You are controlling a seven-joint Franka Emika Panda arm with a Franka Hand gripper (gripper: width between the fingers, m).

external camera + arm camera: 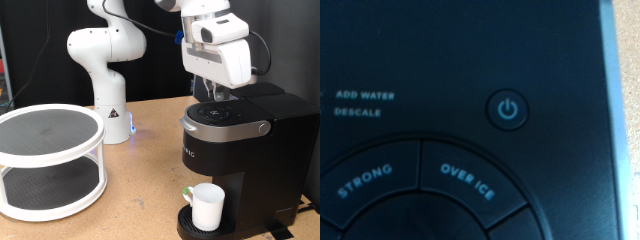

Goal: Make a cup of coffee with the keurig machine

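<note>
The black keurig machine [235, 150] stands at the exterior view's right with its lid down. A white cup [207, 206] sits on its drip tray under the spout. My gripper [214, 95] hangs right over the machine's round top panel, fingertips close to or touching it. The wrist view is filled by that top panel [450, 120]: a lit power button [508, 108], "ADD WATER" and "DESCALE" labels, and "STRONG" [367, 180] and "OVER ICE" [468, 182] buttons. No fingers show in the wrist view.
A white two-tier round rack [48, 160] with dark mesh shelves stands at the exterior view's left. The arm's white base [108, 90] rises behind it on the wooden table [140, 190]. Black panels stand behind.
</note>
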